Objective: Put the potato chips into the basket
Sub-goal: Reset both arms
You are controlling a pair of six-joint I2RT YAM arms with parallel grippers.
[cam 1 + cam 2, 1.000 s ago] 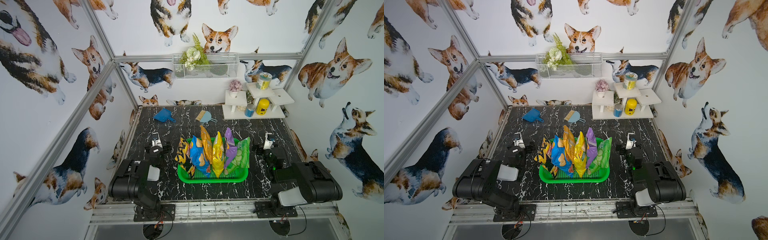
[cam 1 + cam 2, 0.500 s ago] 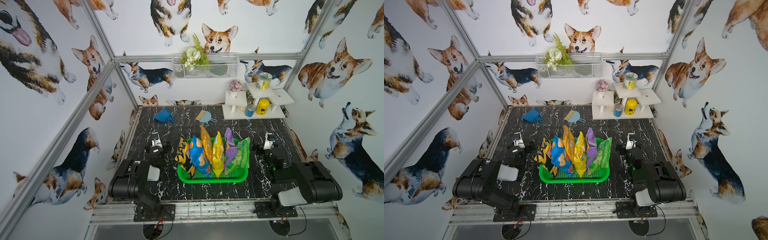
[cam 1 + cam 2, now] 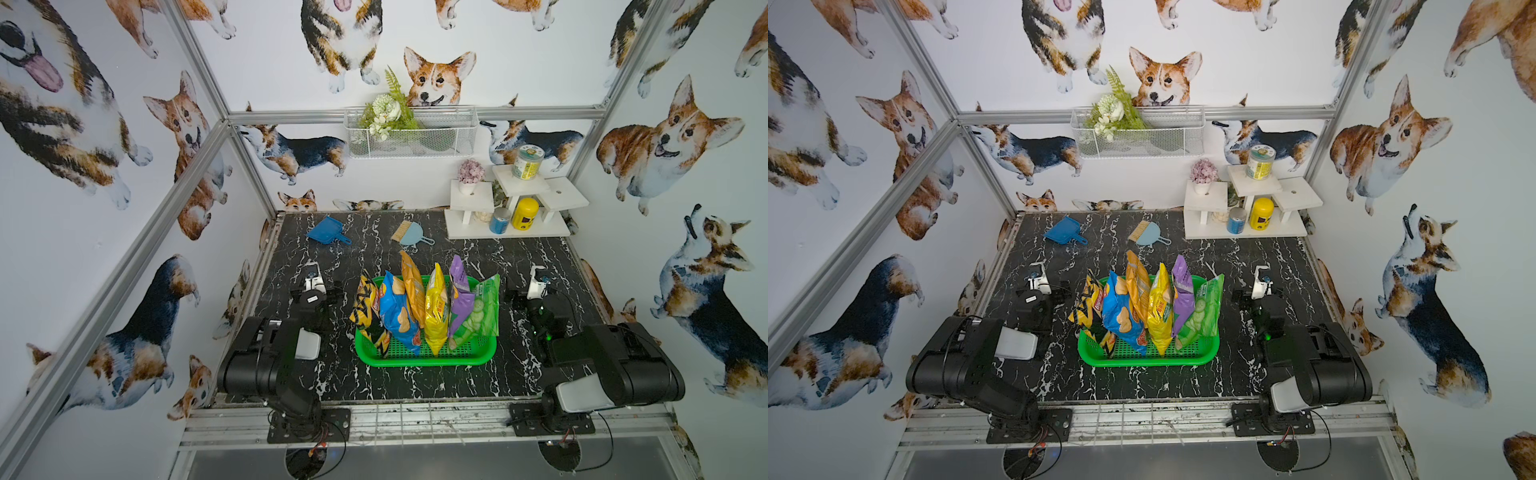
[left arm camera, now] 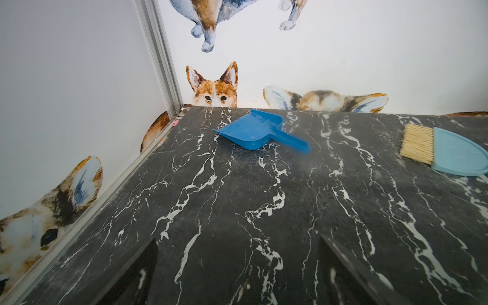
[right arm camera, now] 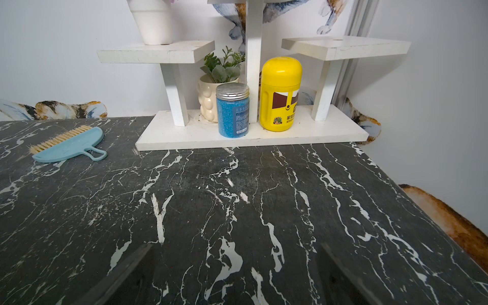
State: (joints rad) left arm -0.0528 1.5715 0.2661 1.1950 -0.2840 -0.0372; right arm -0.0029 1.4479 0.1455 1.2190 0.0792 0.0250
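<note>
Six bags of potato chips [image 3: 415, 299] stand upright, packed side by side, in a bright green perforated basket [image 3: 424, 362] near the middle of a black, white-veined marble worktop [image 3: 415, 386]. In both top views the row runs from the left arm's side to the right arm's: black-and-yellow bag [image 3: 365, 305], blue bag [image 3: 397, 313], orange bag [image 3: 411, 286], yellow bag [image 3: 436, 311], purple bag [image 3: 459, 293], green bag [image 3: 482, 307]. Their tops rise well above the rim, and the green bag leans outward over the basket's end.

Towards the back wall a blue dustpan [image 3: 326, 230] and a pale blue hand brush [image 3: 409, 233] lie flat and apart from each other. A white stepped shelf [image 3: 507, 232] fills the back corner on the right arm's side; a blue jar [image 5: 233, 113] and a yellow canister [image 5: 280, 95] stand on its base, just beside each other, with a small potted plant [image 5: 221, 68] behind them.

The left hand [image 3: 316, 286] sits low near one end of the basket and the right hand [image 3: 532, 291] near the other; neither touches the basket or a bag. Both point towards the back wall; both have their jaws spread wide, and each wrist view shows only bare marble between them. Both arms are folded back on bases at the front edge.

A white wire basket [image 3: 432, 141] holding flowers hangs on the back wall; the walls are white, printed with corgis, and framed in aluminium bars.
</note>
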